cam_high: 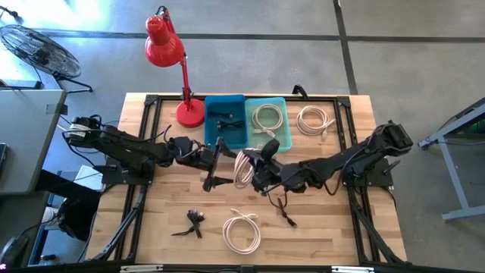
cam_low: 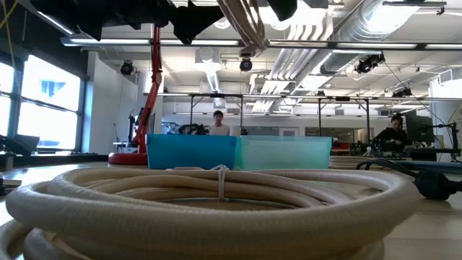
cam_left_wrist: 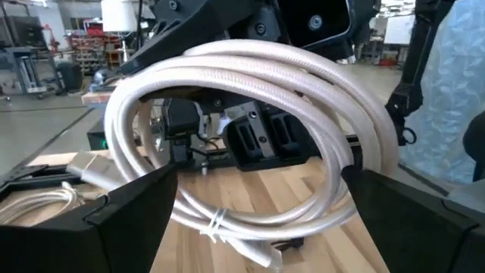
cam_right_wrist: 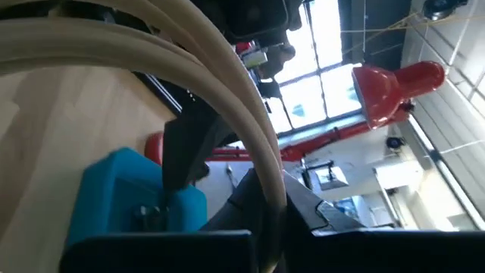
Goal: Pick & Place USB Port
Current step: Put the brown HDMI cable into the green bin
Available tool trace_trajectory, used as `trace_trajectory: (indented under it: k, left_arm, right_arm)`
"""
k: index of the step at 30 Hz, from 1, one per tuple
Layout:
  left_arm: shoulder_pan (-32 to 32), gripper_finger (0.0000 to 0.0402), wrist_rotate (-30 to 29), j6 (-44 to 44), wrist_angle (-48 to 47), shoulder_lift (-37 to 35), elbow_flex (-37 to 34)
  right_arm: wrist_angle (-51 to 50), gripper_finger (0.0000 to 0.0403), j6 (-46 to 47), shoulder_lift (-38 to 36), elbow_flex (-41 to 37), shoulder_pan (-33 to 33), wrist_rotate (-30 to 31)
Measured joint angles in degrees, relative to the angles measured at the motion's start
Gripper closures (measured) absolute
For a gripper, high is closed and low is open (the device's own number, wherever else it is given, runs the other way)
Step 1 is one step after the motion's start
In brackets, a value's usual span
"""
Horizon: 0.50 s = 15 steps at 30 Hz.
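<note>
From above, a white coil [cam_high: 244, 168] is seen held off the table [cam_high: 318, 227] at its middle, between the two grippers. The right gripper [cam_high: 255, 173] is clamped on the coil's right side; the left gripper [cam_high: 217, 163] is set against its left side with its fingers spread, the coil between them. The left wrist view confirms this: the coil [cam_left_wrist: 250, 129] is framed by two parted dark fingers [cam_left_wrist: 121, 220], which no other view shows. In the right wrist view the coil [cam_right_wrist: 227, 98] is seen passing into the closed fingers, with the dark blue bin [cam_right_wrist: 129, 197] and the red lamp [cam_right_wrist: 394, 83] beyond.

The low view is filled by a second coil [cam_low: 209, 209] lying at the near edge, seen from the side [cam_high: 242, 231]; only this view shows two people seated far back in the room.

Behind the grippers, the dark blue bin [cam_high: 226, 120] and a light blue bin [cam_high: 267, 121] are set touching. A third coil [cam_high: 314, 120] is laid right of the bins, a black cable [cam_high: 191, 222] near the front left. Open wood is left at the front right.

No writing can be read.
</note>
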Motion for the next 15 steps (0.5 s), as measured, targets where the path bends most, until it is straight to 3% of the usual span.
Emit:
trace_trajectory:
  k: [7, 15]
  left_arm:
    - [-0.17, 0.0013, 2.66, -0.20, 0.65, -0.13, -0.02]
    - [-0.28, 0.0014, 0.20, 0.32, 1.34, -0.11, -0.07]
  right_arm:
    - [-0.65, 0.0395, -3.70, 0.00, -0.04, -0.70, 8.35]
    - [-0.29, 0.0395, 1.43, -0.11, -0.04, -4.32, -1.81]
